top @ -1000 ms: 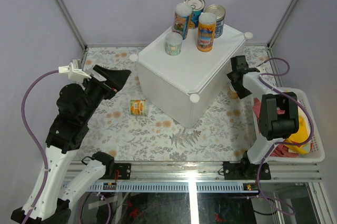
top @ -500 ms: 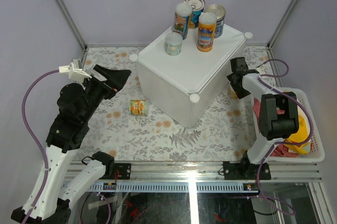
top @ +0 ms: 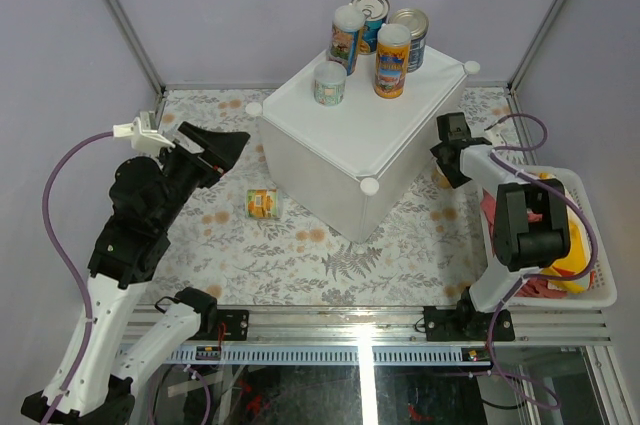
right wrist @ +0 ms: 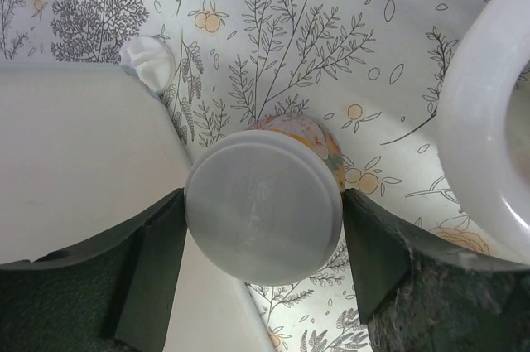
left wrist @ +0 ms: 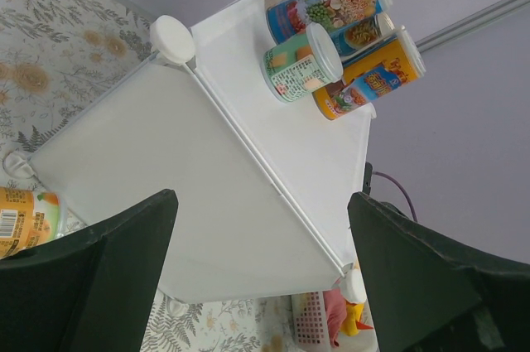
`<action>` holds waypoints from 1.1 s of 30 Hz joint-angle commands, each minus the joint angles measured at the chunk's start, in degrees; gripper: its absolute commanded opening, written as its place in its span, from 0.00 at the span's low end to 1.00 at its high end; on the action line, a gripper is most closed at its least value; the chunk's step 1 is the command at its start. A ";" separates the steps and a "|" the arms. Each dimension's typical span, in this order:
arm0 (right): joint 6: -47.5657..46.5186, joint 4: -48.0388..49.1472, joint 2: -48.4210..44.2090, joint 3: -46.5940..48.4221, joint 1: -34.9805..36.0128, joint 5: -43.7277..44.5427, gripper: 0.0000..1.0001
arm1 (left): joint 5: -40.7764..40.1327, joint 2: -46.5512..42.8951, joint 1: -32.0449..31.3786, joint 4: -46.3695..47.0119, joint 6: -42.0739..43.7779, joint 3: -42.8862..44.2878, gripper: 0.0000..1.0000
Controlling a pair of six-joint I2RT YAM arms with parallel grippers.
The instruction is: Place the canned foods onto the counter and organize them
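While my right gripper (right wrist: 263,201) is down at the floral mat (top: 300,255) on the right side of the counter (top: 350,140), its two fingers (right wrist: 157,261) sit against opposite sides of an upright white-lidded can (right wrist: 263,224). I take it as closed on that can. A little yellow-orange label shows below the lid. The can stands on the mat, just beside the counter's side wall and near one of its round corner knobs (right wrist: 147,62), with the rim of the white basket (right wrist: 484,120) on its other side. My left gripper (left wrist: 263,203) hangs above the mat to the left of the counter, its jaws spread wide with nothing between them. Five cans stand upright on the counter's flat top, clustered toward the far corner. A short green-labelled can (top: 329,83) is nearest the middle, flanked by a tall blue can (top: 346,35) and a tall orange can (top: 391,61), both white-lidded. Behind them are a silver-topped blue can (top: 371,7) and a second silver-topped can (top: 410,30). Another tin, the fallen can (top: 263,203), lies on its side on the mat just beside the counter's left wall, apart from both my grippers.
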 commanded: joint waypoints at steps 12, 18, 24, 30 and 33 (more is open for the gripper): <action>-14.04 11.38 -14.06 -9.27 1.42 -0.06 0.00 | 3.10 1.60 0.38 2.63 0.87 1.91 0.84; -23.08 14.14 -19.91 -11.94 1.43 -3.96 0.00 | 4.29 2.14 0.41 3.14 1.11 2.09 0.84; -29.31 15.01 -27.80 -14.68 1.63 -7.31 0.00 | 5.49 2.51 0.37 3.75 1.41 1.95 0.84; -34.49 10.62 -35.50 -13.93 2.32 -8.08 0.00 | 7.01 2.52 0.37 5.34 0.99 0.97 0.84; -36.93 9.26 -39.80 -13.39 2.66 -9.22 0.00 | 7.54 2.40 0.37 6.02 0.63 0.61 0.84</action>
